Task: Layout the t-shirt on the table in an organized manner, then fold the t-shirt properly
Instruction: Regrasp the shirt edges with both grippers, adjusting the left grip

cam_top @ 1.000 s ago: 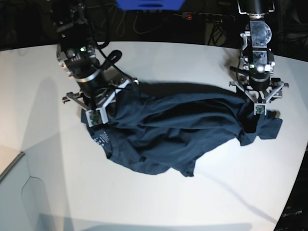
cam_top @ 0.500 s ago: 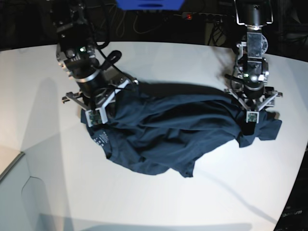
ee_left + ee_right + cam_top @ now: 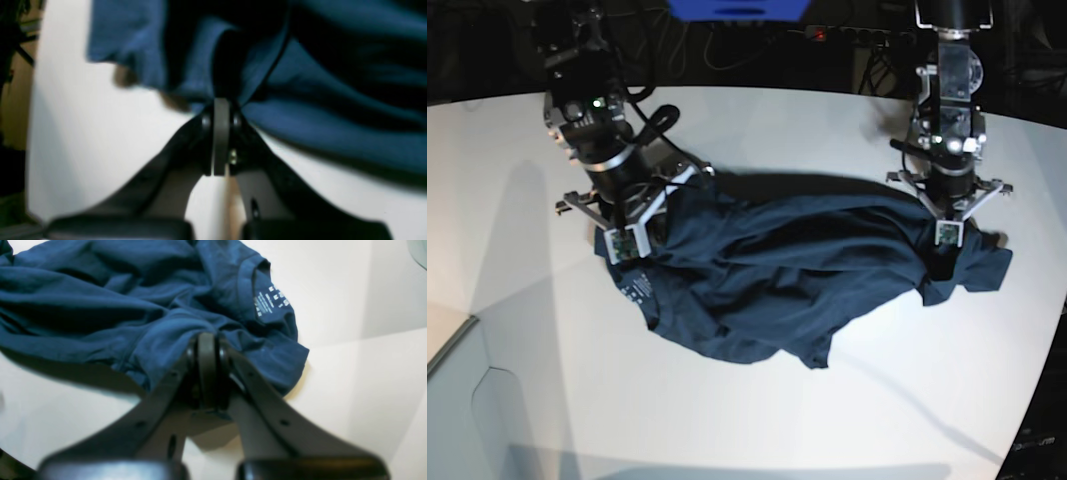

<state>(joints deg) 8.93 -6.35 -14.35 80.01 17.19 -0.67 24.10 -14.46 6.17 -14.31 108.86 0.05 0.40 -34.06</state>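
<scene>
Between your two grippers the t-shirt (image 3: 797, 275) lies crumpled on the table (image 3: 757, 420), not spread yet. Your left gripper (image 3: 222, 110) pinches cloth at one end, your right gripper (image 3: 207, 350) pinches cloth beside the collar. Spreading and all folding remain.

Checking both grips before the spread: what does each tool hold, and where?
Both hold the t-shirt: right tool near the collar, left tool at a fold by its opposite edge.

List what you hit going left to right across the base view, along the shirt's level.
Bare table → right gripper → t-shirt → left gripper → the shirt's end → table edge.
</scene>
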